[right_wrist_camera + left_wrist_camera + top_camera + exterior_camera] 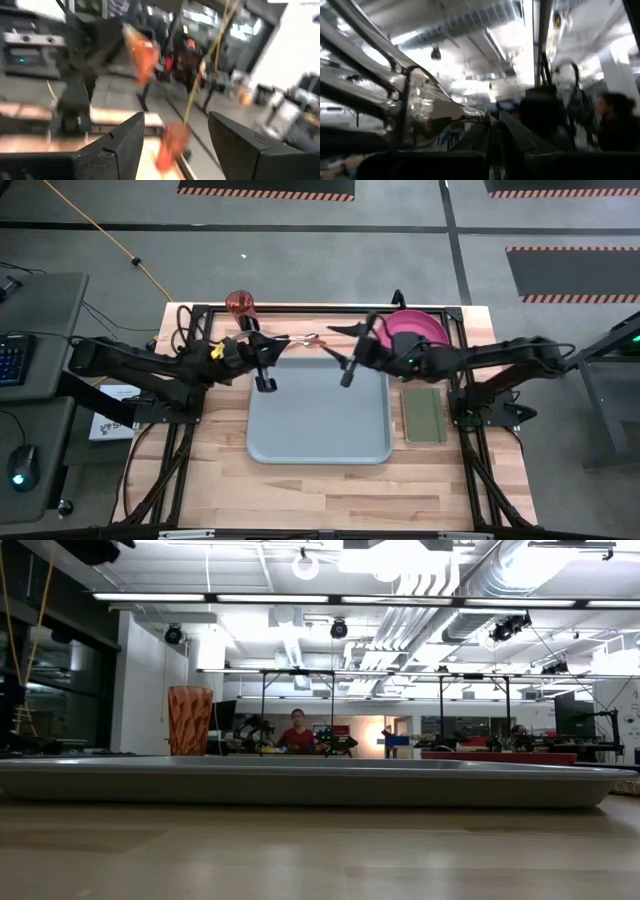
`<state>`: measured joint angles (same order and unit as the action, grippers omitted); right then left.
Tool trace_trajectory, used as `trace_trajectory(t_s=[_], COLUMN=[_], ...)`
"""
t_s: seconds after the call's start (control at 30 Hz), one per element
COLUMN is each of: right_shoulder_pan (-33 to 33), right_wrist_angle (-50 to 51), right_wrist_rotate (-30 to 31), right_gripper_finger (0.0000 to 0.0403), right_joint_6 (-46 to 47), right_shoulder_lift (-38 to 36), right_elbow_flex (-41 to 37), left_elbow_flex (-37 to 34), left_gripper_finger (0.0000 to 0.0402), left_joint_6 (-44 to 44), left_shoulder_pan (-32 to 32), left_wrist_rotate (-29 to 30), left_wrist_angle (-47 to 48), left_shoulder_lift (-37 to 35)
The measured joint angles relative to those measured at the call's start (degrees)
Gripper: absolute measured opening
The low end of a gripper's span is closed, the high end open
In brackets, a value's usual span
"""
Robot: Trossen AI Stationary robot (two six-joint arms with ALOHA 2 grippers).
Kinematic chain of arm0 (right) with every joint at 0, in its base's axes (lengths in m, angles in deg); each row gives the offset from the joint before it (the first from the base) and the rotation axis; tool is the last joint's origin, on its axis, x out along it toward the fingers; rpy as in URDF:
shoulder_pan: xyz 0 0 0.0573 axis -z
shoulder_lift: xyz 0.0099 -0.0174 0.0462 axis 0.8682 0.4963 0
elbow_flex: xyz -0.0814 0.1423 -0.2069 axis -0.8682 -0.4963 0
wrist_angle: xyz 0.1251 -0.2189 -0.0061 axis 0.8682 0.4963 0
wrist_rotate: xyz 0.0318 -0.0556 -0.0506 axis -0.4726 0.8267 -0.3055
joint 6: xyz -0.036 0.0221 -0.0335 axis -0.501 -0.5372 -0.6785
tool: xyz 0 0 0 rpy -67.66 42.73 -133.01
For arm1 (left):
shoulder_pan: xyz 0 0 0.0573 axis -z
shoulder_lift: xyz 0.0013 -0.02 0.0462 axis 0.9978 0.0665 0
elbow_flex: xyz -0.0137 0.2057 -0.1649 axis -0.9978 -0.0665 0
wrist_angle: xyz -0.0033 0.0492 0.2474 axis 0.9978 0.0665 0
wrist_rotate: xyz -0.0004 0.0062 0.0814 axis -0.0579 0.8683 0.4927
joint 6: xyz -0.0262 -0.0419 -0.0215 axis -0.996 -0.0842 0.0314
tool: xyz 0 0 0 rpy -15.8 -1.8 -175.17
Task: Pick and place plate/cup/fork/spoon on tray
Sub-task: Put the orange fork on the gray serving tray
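My left gripper (284,339) is shut on a small pale utensil (306,339), fork or spoon I cannot tell, held above the far rim of the blue-grey tray (318,420). My right gripper (341,352) stands open just to the utensil's right, its fingers (125,145) spread wide and touching nothing. The red-orange cup (241,304) stands upright at the table's far edge, left of the tray, and shows again in the low view (190,720). The pink plate (420,328) lies at the far right. My left gripper holds the utensil partway along, fingers coming from the table's left, slightly tipped up and lying along it. One end (465,114) sticks out toward my right gripper, lifted clear of tray and table. The gripper hides the contact itself.
A dark-green pad (423,413) lies right of the tray. The tray's floor (318,430) is bare. Black frame rails run along the table's far edge and sides. A person sits in the room far behind the table (297,730).
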<state>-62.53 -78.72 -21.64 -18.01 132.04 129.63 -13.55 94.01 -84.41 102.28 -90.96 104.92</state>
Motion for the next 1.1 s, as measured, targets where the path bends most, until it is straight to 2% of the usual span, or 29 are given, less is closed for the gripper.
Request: trace_trajectory(t_s=[0.2, 0.27, 0.43, 0.53, 0.63, 0.77, 0.87, 1.1], right_shoulder_pan=[-0.01, -0.02, -0.02, 0.0, -0.02, -0.02, -0.02, -0.02], right_wrist_angle=[19.83, 25.27, 34.68, 37.64, 38.76, 39.5, 39.34, 39.03], right_wrist_rotate=[1.3, 1.36, 1.49, 1.3, 1.09, 0.66, 0.66, 0.66], right_gripper_finger=[0.0213, 0.0213, 0.0213, 0.0213, 0.0213, 0.0213, 0.0213, 0.0213], right_joint_6=[7.02, 9.7, 15.6, 17.78, 19.29, 20.28, 20.25, 20.31], right_shoulder_lift=[-7.56, -9.35, -10.83, -10.71, -9.89, -9.16, -8.59, -7.91], right_elbow_flex=[0.0, 0.0, 0.0, 0.0, 0.0, 0.0, 0.0, 0.0], left_elbow_flex=[1.63, 3.46, 11.24, 12.86, 11.96, 9.25, 9.18, 9.07], left_gripper_finger=[0.001, 0.001, 0.001, 0.001, 0.001, 0.001, 0.001, 0.001], left_joint_6=[-3.37, -8.07, -24.01, -33.77, -39.74, -44.24, -43.45, -38.21], left_shoulder_pan=[-1.05, -1.52, -2.14, -2.14, -2.14, -2.29, -2.27, -4.92], left_wrist_rotate=[2.74, 2.41, -2.68, -5.14, -8.02, -16.76, -21.39, -26.46], left_wrist_angle=[29.0, 41.45, 77.73, 90.09, 96.23, 102.3, 103.47, 101.09], left_shoulder_lift=[-8.45, -10.45, -10.76, -9.3, -7.93, -4.14, -0.24, 9.8])
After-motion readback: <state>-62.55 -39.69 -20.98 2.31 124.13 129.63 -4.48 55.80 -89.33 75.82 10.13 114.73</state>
